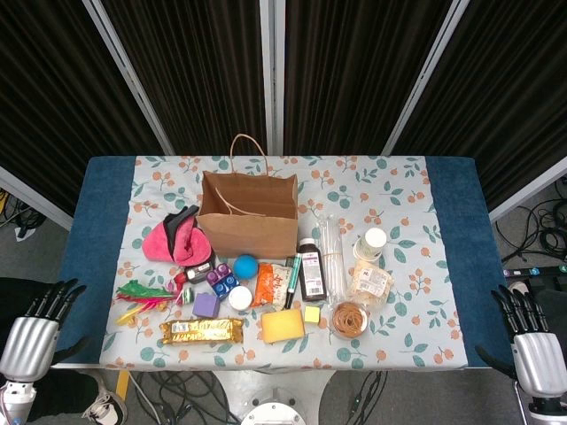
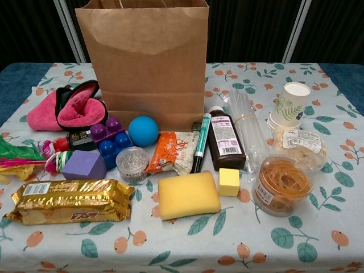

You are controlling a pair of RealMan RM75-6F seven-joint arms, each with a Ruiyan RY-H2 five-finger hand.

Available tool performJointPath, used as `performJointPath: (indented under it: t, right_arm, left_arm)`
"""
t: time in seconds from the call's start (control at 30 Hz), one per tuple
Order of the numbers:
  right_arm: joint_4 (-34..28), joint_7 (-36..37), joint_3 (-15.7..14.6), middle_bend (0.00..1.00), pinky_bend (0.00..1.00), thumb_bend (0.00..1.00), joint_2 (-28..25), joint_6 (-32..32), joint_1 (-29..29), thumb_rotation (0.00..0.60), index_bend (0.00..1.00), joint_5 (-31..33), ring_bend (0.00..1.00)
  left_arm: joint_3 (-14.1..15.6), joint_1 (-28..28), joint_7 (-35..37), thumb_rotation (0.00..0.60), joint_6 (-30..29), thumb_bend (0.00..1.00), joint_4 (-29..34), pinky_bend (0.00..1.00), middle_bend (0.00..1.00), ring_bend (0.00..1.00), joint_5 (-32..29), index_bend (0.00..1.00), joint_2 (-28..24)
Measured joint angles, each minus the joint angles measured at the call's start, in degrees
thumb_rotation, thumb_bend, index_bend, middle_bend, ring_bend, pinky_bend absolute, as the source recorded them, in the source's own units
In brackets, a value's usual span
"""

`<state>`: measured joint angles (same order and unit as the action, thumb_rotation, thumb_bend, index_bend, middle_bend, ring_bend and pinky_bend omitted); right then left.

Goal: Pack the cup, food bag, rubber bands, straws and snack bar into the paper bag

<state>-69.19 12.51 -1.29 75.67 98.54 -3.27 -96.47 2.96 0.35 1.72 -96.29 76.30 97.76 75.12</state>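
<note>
Both hands, left hand (image 1: 35, 332) and right hand (image 1: 532, 341), hang with fingers apart, holding nothing. We judge the paper cup (image 2: 290, 105), at three o'clock of the paper bag (image 2: 145, 62), light and crushable; grip its sidewall gently.

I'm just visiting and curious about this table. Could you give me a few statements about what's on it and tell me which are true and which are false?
1. The paper bag stands upright on the table. True.
2. The left robot hand is holding the snack bar. False: it holds nothing, off the table's edge, and the bar lies on the cloth.
3. The rubber bands sit in a clear round tub. True.
4. The cup is already inside the paper bag. False: it lies on the table beside the straws.
5. The right robot hand is touching the yellow sponge. False: it is away at the table's corner.
</note>
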Motion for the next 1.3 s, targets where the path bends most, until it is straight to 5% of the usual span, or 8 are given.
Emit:
performJointPath:
  t: [0.47, 0.7, 0.97, 1.3]
  right_arm:
    - [-8.1, -2.4, 0.3, 0.06, 0.00, 0.00, -3.1, -3.3, 2.7, 0.600, 0.00, -0.8, 0.00]
    - [-18.5, -5.9, 4.3, 0.12, 0.11, 0.05, -6.9, -11.0, 7.8, 0.600, 0.07, 3.4, 0.03]
    - [-26.2, -15.4, 13.2, 0.17, 0.21, 0.08, -7.9, -26.0, 18.1, 0.600, 0.15, 21.5, 0.09]
    - [-23.6, -26.7, 19.7, 0.19, 0.22, 0.09, 0.3, -39.9, 32.1, 0.600, 0.16, 44.2, 0.09]
  left_arm:
    - [0.5, -0.1, 0.4, 0.600, 0.7, 0.09, 1.0, 0.25, 0.23, 0.15, 0.3, 0.22, -0.5]
    - [0.4, -0.2, 3.1, 0.600, 1.5, 0.09, -0.7, 0.25, 0.23, 0.15, -0.7, 0.22, 0.4]
    - [0.3, -0.2, 5.6, 0.600, 1.5, 0.09, -1.6, 0.24, 0.23, 0.15, -1.2, 0.22, 0.5]
    - [0.6, -0.3, 5.9, 0.600, 1.9, 0.09, -2.0, 0.25, 0.23, 0.15, -1.2, 0.22, 0.6]
